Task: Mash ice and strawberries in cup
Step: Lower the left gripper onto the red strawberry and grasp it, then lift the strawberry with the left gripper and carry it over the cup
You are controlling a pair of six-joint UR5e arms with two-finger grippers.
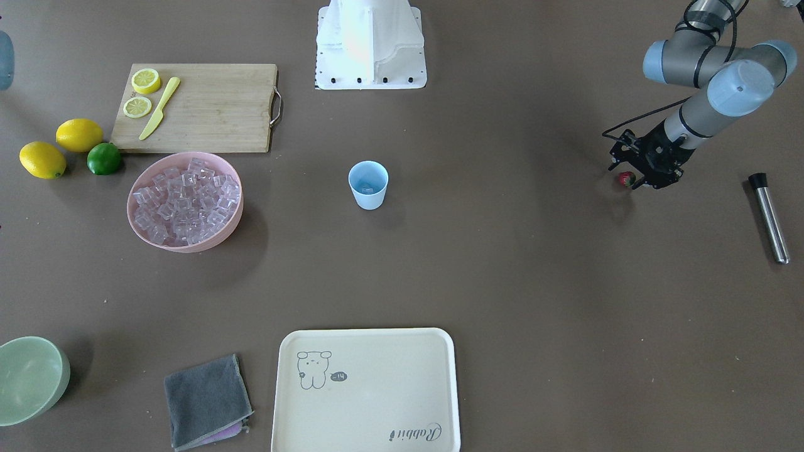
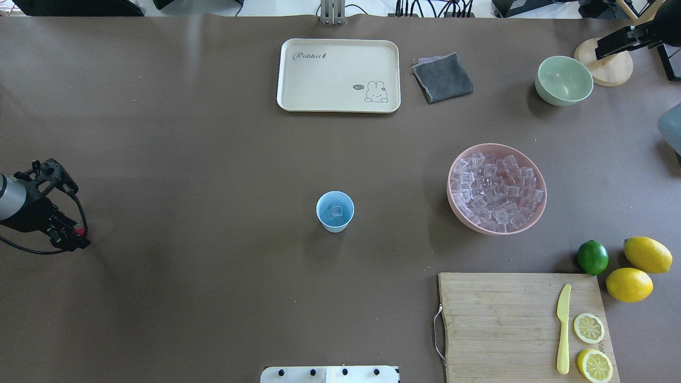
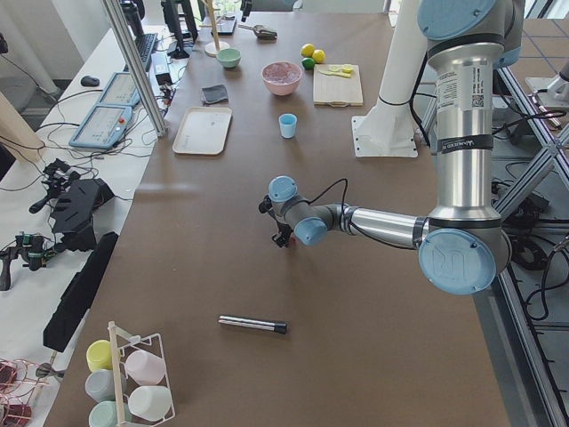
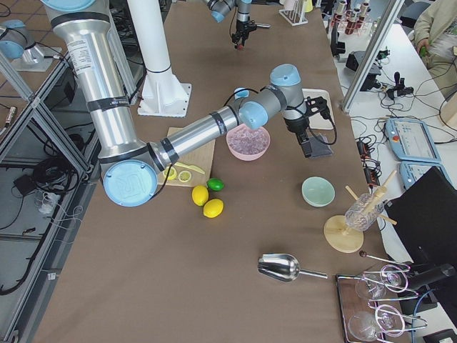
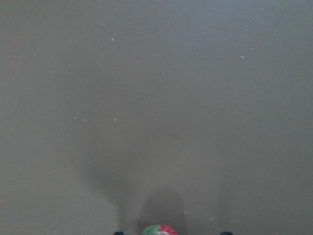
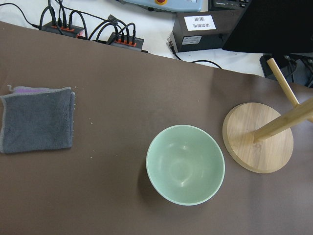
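One ice cube (image 2: 334, 211) is lying in the cup (image 2: 334, 227) at mid-table. The left gripper (image 1: 629, 182) is closing around the strawberry (image 1: 625, 179), well apart from the cup; dropping it in and mashing are remaining. How wide the right gripper (image 2: 612, 43) is standing cannot be told.

- counter (image 1: 502, 282): matt brown covering, smooth
- cutting board (image 1: 213, 107): pale wood, visible grain
- ice (image 1: 185, 201): clear, glassy
- cup (image 1: 369, 191): smooth light-blue plastic
- cloth (image 1: 204, 398): grey napped fabric
- rod (image 1: 771, 223): polished metal
- tray (image 1: 377, 389): cream, matt
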